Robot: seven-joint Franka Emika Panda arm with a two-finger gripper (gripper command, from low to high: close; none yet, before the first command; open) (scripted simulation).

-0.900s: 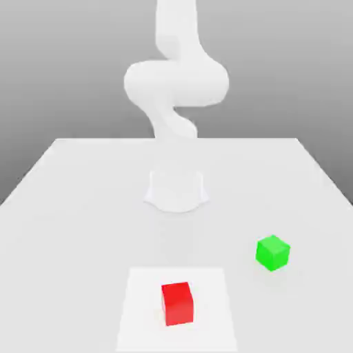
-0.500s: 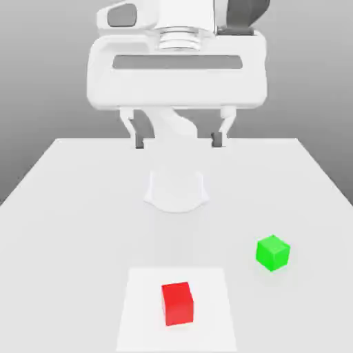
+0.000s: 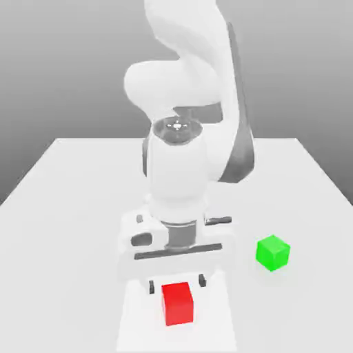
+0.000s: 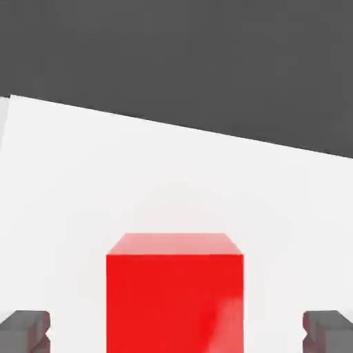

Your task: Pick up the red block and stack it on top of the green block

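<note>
Red block point(image 3: 178, 303) flat (squarely facing)

The pincer point(image 3: 177, 284) hangs with fingers spread just above the red block point(image 3: 178, 303) on the white bench point(image 3: 69, 207); the green block point(image 3: 273, 252) sits apart toward the exterior view's right.
</note>
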